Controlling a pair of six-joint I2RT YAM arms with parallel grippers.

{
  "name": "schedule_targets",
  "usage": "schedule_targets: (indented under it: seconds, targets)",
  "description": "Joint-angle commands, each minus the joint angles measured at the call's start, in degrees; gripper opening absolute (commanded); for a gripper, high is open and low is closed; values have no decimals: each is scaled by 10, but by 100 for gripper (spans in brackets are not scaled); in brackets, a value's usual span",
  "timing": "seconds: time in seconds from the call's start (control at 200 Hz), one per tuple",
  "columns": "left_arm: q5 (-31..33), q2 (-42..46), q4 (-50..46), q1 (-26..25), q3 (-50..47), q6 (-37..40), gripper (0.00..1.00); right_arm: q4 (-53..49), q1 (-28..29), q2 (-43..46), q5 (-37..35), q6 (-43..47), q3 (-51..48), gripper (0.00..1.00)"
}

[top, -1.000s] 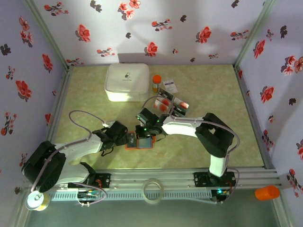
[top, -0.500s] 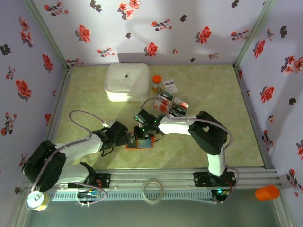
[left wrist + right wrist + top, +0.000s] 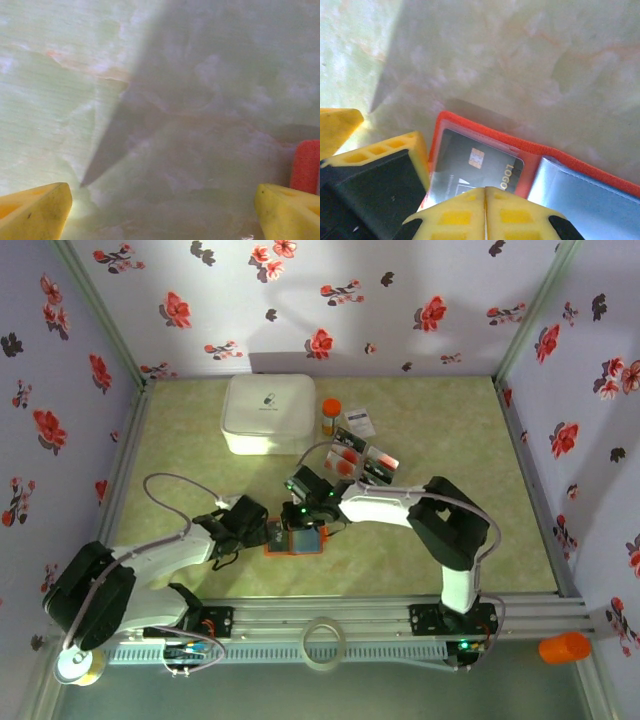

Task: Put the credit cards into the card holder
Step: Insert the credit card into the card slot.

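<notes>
The right gripper, jaws pressed together on nothing, sits at the open card holder, which lies flat near the front middle of the table. A dark card with a gold chip and pale "LOGO" print rests under a clear pocket in the holder's orange-red-rimmed half, beside a light blue lining. The left gripper, jaws wide apart, is low at the holder's left edge, one yellow finger just beside the red rim, apparently bracing it. This card looks seated or nearly so. Next, the right arm would need to lift clear and reach the remaining credit cards, fanned well behind the holder near a small orange-capped bottle and a white box. Such thin, flat cards probably call for a careful pinch at an edge.
</notes>
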State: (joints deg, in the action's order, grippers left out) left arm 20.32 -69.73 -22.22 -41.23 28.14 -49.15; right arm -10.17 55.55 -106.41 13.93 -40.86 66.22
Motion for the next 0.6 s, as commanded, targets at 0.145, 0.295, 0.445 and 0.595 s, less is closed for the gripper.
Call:
schedule_targets:
  seconds: [0.145,0.295,0.445,0.595]
  targets:
    - [8,72,-70,19,50,21,98,-18,-30,80,-26,17,-48,15]
    - [-14,100,-70,18,77,31,100,-50,-39,119,-65,36,-71,20]
    - [-39,118,-47,3,91,21,100,-78,-51,145,-91,54,-89,20]
    - [-34,108,-26,-46,100,-3,100,-72,-68,167,-82,57,-112,20]
